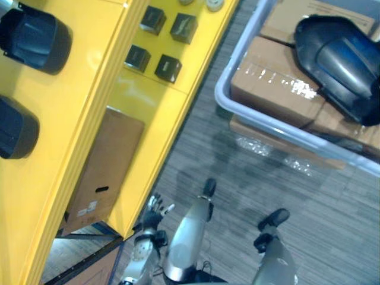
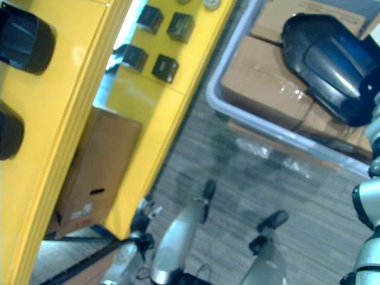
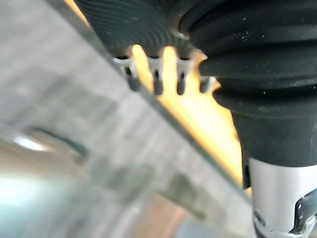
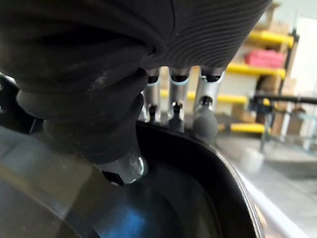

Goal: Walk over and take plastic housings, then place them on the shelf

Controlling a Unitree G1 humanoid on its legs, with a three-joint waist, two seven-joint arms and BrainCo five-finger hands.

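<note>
Cardboard boxes (image 1: 267,83) sit in a grey bin (image 1: 267,123) (wood-look plank floor (image 1: 237,178) beneath).

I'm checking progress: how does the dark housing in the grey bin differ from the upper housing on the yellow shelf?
The bin housing lies on cardboard boxes inside the grey bin; the shelf housing sits on the yellow shelf. The bin housing shows glossy blue glints, the shelf housing looks dull. The right robot hand is at the bin housing's rim; nothing touches the shelf housing. Both are dark, rounded shells.

housing (image 1: 335,56): cut by right edge | cardboard box (image 1: 110,166): partly behind shelf (image 1: 59,178)
</note>
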